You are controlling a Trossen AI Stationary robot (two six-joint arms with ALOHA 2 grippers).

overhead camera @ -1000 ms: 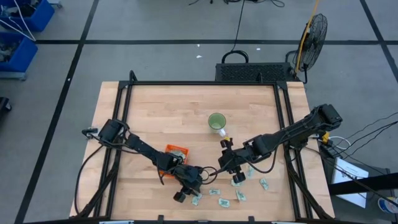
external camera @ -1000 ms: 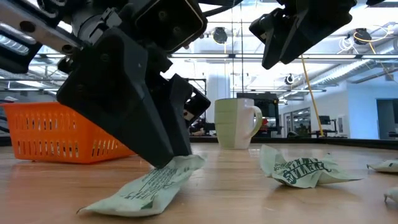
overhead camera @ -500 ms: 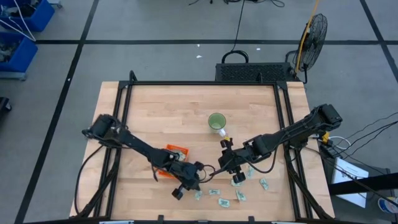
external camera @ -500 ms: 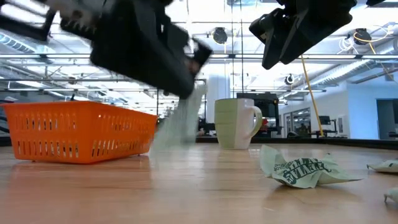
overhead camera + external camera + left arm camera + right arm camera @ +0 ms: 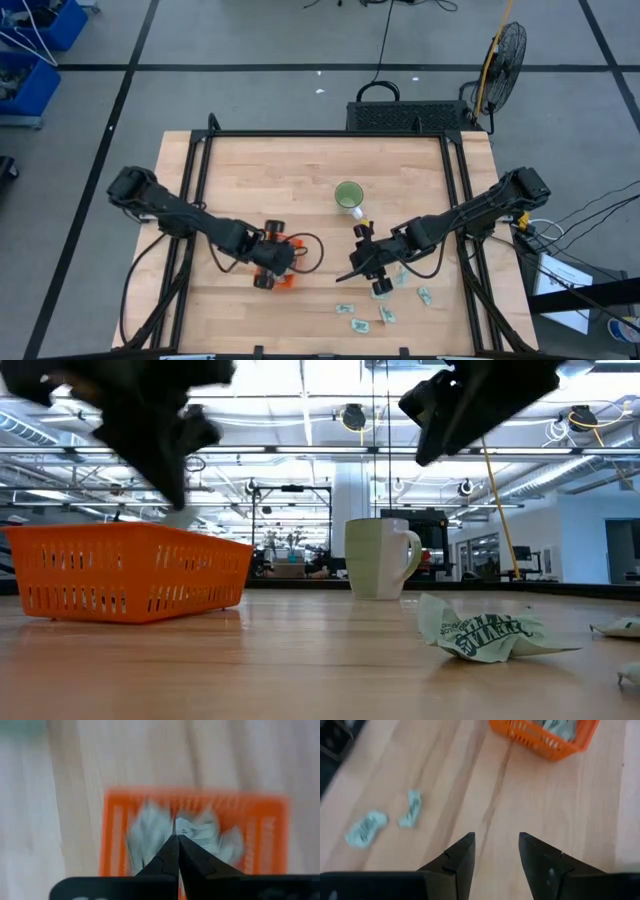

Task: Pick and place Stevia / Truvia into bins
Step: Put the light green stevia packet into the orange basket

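Left gripper clenched on a sachet, directly above the orange basket. Right gripper released; loose sachets lie at its 5 o'clock on the desk.

A green cup is standing on the wooden tabletop; a fan is standing on the floor beyond.

Overhead looks down at a slant; low view level (both show basket).
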